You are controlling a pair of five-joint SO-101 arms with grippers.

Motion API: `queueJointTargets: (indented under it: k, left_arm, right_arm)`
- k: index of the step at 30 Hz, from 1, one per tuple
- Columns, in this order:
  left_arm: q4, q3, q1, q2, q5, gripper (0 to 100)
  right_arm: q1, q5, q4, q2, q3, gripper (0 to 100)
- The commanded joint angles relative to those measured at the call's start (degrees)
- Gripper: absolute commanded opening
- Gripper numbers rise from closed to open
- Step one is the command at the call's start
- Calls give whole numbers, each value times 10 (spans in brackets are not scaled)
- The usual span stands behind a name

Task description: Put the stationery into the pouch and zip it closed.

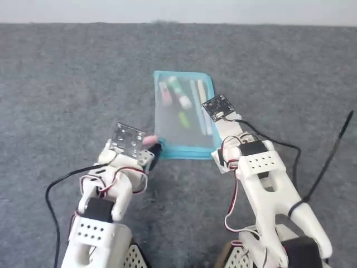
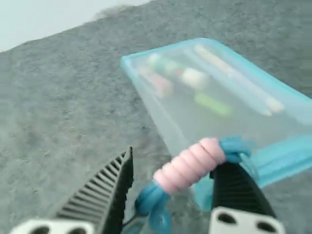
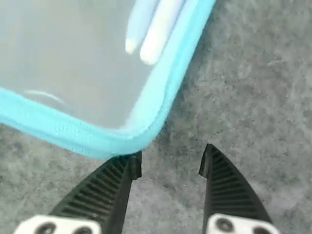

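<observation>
The stationery, pens and small coloured pieces, already lies inside the flat translucent pouch with turquoise trim, which rests mid-counter on the grey felt-like counter, so the step in hand looks like the zipping

The left hand stands wide at the pouch's near corner. The pink beaded zipper pull on its turquoise cord lies between the fingers, leaning on one and not clamped

The right hand is also spread, at the other near corner, one fingertip just beside the turquoise edge and gripping nothing

I cannot tell whether the zip is shut. If it is open, the next move likely needs the left hand to close on the pull and the right to pin its corner so the light pouch does not slide

Black cables trail near the right arm, well apart from the pouch
</observation>
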Motion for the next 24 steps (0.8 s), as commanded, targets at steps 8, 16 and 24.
queueJointTargets:
  k: [8, 16, 24]
  left_arm:
    - [4, -18, 32, -15, 27, 246]
    - [54, -68, -13, -17, 17, 244]
    - [62, -71, -5, -16, 50, 243]
  right_arm:
    - [-3, -7, 7, -7, -28, 198]
    - [46, -7, 28, -13, -52, 195]
    - [59, -8, 28, -13, -56, 195]
